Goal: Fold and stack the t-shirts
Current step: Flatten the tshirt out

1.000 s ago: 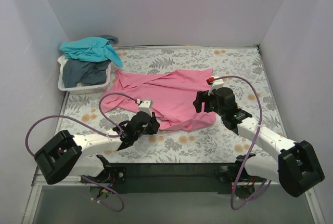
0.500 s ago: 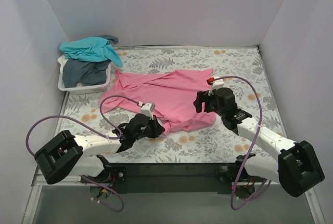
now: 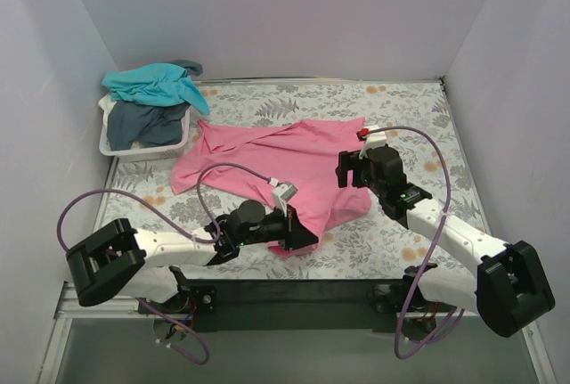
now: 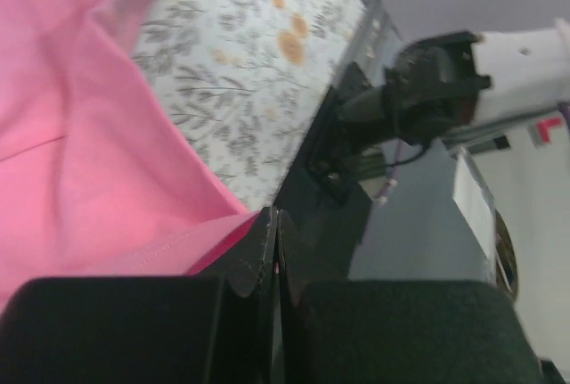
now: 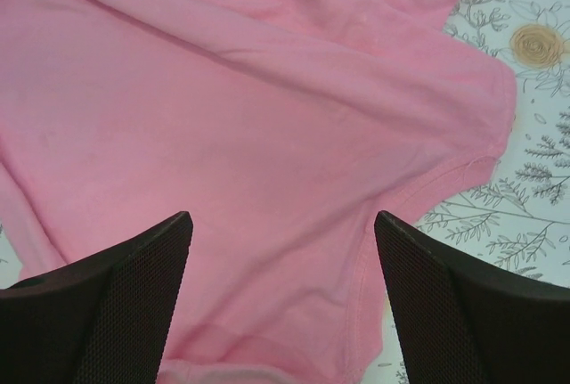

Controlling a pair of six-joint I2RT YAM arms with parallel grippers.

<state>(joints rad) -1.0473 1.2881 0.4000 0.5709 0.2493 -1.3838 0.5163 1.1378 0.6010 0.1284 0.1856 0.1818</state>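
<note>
The pink t-shirt [image 3: 285,157] lies spread and creased across the middle of the table. My left gripper [image 3: 307,240] is raised above the table's near edge, shut on the shirt's near hem; in the left wrist view the pink cloth [image 4: 89,152] runs into the closed jaws of that gripper [image 4: 276,224]. My right gripper [image 3: 349,175] hovers open over the shirt's right part, fingers [image 5: 134,295] wide apart above the pink cloth [image 5: 267,117] and its hem. The teal t-shirt [image 3: 156,81] and the dark grey-blue t-shirt [image 3: 147,124] sit bunched in the basket.
A white plastic basket [image 3: 116,147] stands at the far left against the wall. The floral tablecloth [image 3: 401,108] shows bare at the right and back. White walls close in three sides. The black front rail [image 3: 294,290] and purple cables run along the near edge.
The left gripper has shut on the pink shirt's near hem and dragged it right along the near edge, bunching the cloth there. The right gripper stays put, jaws slightly wider.
</note>
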